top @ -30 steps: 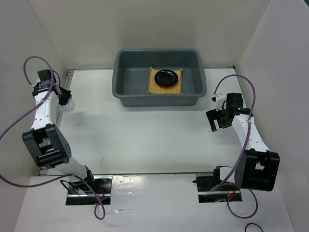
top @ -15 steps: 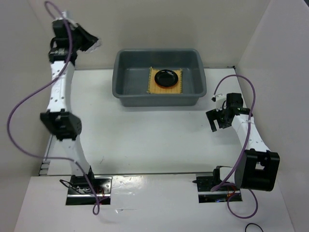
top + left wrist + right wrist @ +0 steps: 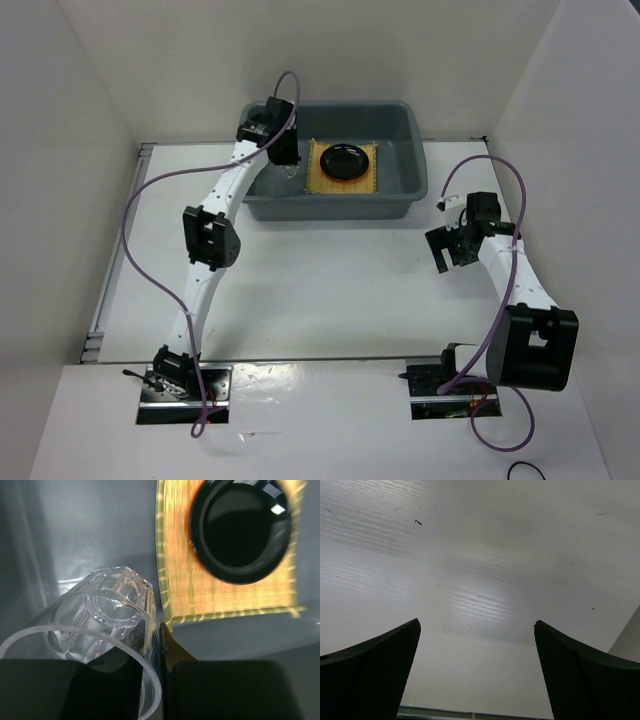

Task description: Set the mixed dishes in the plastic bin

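Note:
The grey plastic bin (image 3: 330, 207) stands at the back middle of the table. In it lies the tan woven mat (image 3: 322, 181) with the black dish (image 3: 343, 160) on top. In the left wrist view, the mat (image 3: 220, 592) and black dish (image 3: 240, 530) show. A thin orange edge (image 3: 192, 515), perhaps the orange dish, shows under the black dish's left rim. My left gripper (image 3: 288, 170) reaches into the bin's left part. It is shut (image 3: 159, 630) on the wall of the clear cup (image 3: 100, 605), just left of the mat. My right gripper (image 3: 452, 250) is open (image 3: 477, 625) and empty over the table.
White walls close in the table on the left, back and right. The bin's grey floor (image 3: 75, 530) lies below the cup. The right arm (image 3: 515, 280) stands along the right side, right of and nearer than the bin.
My left arm has swung from the far left wall, up and across, into the bin's left part with the cup. The right arm has not moved.

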Controlling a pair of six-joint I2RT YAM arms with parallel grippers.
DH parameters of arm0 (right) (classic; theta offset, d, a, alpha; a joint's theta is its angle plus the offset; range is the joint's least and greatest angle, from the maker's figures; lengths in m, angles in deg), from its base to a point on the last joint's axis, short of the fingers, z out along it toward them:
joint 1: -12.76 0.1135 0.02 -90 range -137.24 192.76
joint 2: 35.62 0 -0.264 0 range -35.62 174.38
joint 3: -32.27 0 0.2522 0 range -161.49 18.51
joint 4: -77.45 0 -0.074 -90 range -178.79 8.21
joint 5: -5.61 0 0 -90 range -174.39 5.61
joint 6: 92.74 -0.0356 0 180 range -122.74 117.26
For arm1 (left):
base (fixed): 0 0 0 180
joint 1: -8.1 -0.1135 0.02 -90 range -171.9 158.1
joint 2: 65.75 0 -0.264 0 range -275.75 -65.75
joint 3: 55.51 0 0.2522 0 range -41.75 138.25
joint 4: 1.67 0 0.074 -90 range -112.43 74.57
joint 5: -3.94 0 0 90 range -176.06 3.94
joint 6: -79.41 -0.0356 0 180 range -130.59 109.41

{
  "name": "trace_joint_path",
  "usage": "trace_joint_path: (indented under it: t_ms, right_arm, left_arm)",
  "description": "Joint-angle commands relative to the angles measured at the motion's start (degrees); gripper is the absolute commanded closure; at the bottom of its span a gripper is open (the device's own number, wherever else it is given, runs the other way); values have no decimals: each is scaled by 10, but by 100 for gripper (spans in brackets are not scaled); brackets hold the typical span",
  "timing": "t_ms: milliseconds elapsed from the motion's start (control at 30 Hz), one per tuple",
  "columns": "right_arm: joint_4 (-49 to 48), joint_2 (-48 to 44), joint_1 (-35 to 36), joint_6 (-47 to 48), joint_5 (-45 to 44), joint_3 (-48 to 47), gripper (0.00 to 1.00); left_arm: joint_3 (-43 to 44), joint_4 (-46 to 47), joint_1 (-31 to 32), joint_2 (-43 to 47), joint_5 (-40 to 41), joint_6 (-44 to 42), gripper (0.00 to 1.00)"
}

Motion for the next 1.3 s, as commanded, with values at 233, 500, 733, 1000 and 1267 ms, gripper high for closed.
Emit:
trace_joint_path:
  t_ms: [233,500,733,1000,1267]
  right_arm:
    - [-16,17,5,-7,-10,2,1]
    - [-16,33,5,-12,-16,2,1]
    - [-16,33,5,-24,-29,-3,1]
    - [-46,33,-10,-67,-153,-37,1]
    - [1,16,-25,-50,-85,-257,1]
  left_arm:
    - [37,0,0,-67,59,-19,100]
    - [49,0,-17,-84,34,-13,66]
    - [106,-13,-23,-31,82,-2,0]
    - [76,-29,-134,177,66,10,0]
    - [-258,8,-187,474,-15,3,0]
